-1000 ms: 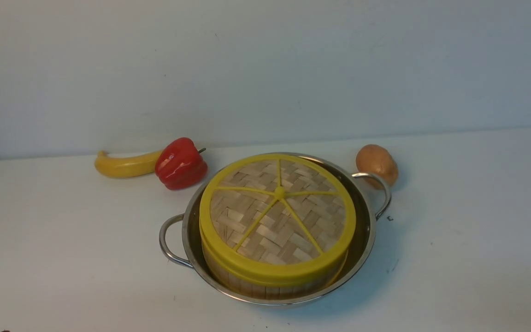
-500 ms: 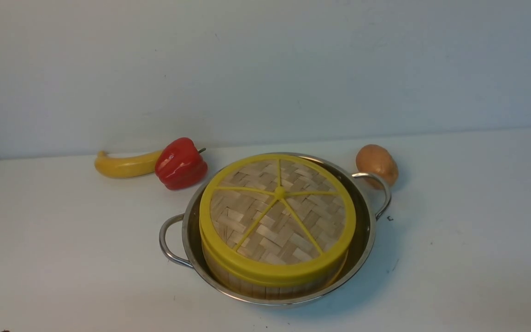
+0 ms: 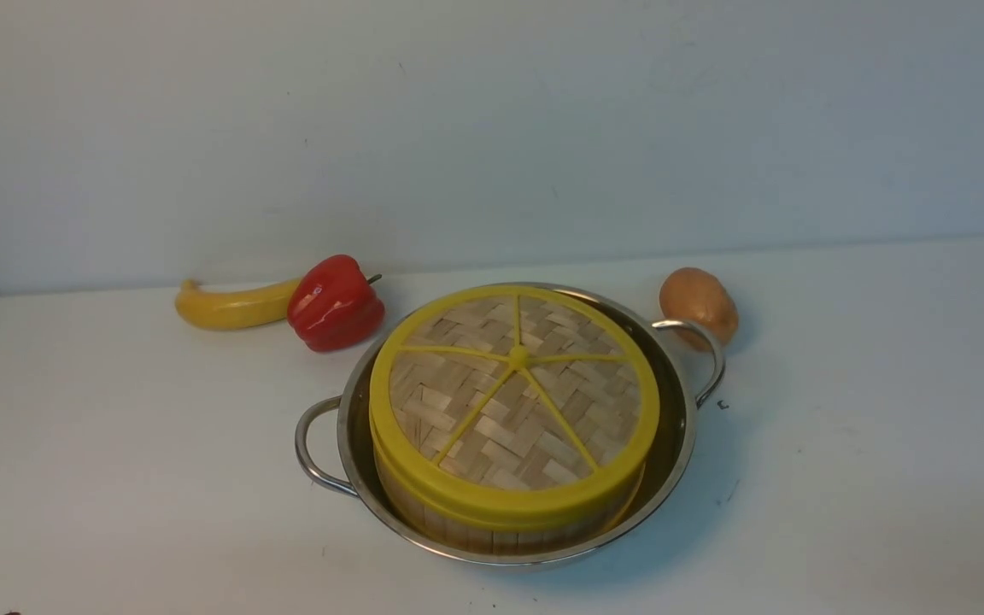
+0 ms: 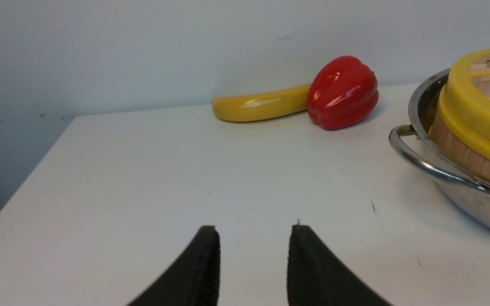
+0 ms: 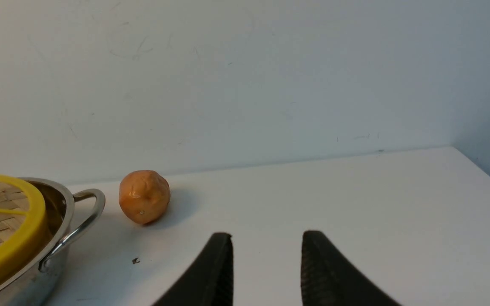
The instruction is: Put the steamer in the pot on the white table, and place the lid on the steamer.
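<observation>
Nearest to me, on my side of the wide shiny stainless-steel pot, both claws hung well above the plain white bench. The left claw had its black fingers apart with nothing between them, off toward the pot's left wire handle. The right claw was likewise parted and empty, well clear of the right handle.

In the pot stood the round bamboo steamer with slatted wooden sides. The flat woven-bamboo lid with its yellow rim and five spokes rested on top of it. I judged the task essentially finished.

The lid looked slightly tilted, its near edge lower. I could not tell whether it was fully seated. If it was only perched, any bump to the pot might have slid it off.

Beyond the pot, a brown potato lay just behind the right handle. A glossy red bell pepper and a yellow banana lay off to the left. A careless claw sweep could have clipped a handle and nudged the pot into them.
</observation>
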{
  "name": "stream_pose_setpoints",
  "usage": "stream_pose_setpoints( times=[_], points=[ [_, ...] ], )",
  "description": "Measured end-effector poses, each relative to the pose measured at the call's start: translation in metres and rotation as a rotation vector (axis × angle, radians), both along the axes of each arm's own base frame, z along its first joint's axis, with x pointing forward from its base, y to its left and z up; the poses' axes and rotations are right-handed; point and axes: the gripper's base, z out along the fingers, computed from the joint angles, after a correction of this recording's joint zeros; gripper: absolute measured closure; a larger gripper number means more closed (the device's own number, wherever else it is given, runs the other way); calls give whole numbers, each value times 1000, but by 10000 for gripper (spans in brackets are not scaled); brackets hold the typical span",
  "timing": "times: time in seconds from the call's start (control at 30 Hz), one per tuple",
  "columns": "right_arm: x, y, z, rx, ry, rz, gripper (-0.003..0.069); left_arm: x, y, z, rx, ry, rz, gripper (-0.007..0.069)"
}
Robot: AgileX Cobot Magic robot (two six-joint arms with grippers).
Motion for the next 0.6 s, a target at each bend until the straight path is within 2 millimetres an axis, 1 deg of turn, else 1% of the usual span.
stream_pose_setpoints(
  times=[0.6],
  points=[
    [0, 0, 0, 0, 0, 0, 417, 0, 0, 0, 0, 0, 0, 394]
  ],
)
